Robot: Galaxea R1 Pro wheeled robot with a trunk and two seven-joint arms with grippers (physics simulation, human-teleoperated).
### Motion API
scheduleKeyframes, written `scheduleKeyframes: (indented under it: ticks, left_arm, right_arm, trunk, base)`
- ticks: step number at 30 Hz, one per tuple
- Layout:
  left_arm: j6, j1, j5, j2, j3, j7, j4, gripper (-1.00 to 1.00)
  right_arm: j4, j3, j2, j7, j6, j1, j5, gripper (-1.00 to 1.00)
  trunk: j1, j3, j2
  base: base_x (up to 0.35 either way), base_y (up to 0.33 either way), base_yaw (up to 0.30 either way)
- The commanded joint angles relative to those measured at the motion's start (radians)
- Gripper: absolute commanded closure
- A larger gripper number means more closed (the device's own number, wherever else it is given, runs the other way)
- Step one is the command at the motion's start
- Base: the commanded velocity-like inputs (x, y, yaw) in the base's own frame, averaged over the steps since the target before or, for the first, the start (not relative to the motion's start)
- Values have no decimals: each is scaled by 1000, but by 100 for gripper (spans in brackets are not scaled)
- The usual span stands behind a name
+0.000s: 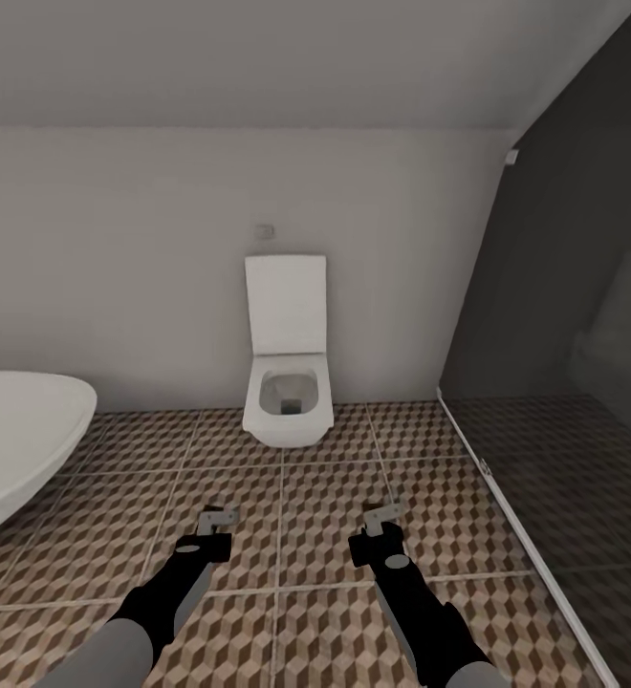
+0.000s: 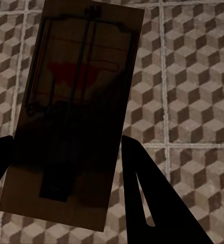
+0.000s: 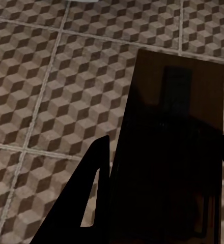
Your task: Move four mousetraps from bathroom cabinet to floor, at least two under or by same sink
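One brown wooden mousetrap [image 2: 76,117], with dark wire and a red mark, is clamped between the dark fingers [image 2: 147,193] of my left gripper [image 2: 66,188] above the floor. A second mousetrap [image 3: 168,147], dark and in shadow, sits in my right gripper [image 3: 163,203], which is shut on it. In the head view the left gripper [image 1: 212,526] and right gripper [image 1: 382,523] hang side by side low over the cube-patterned bathroom floor [image 1: 315,478]. The cabinet is out of view.
A white wall-hung toilet [image 1: 287,382] with its lid up stands straight ahead against the far wall. The rim of a white sink [image 1: 19,440] juts in from the left. A dark glass partition [image 1: 564,382] with a floor rail runs along the right.
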Motion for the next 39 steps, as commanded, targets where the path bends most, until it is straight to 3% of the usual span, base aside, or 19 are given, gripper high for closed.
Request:
scheduleKeyframes:
  ticks: [1, 39]
  left_arm:
    - [6, 0, 7, 1, -9, 11, -2, 100]
    - [6, 0, 7, -8, -13, 11, 6, 100]
  right_arm:
    - [-2, 2, 0, -2, 8, 0, 8, 100]
    - [-1, 2, 0, -2, 8, 0, 9, 100]
  trunk:
    - [4, -4, -8]
    - [150, -123, -274]
  base:
    - [0, 0, 0]
    - [0, 0, 0]
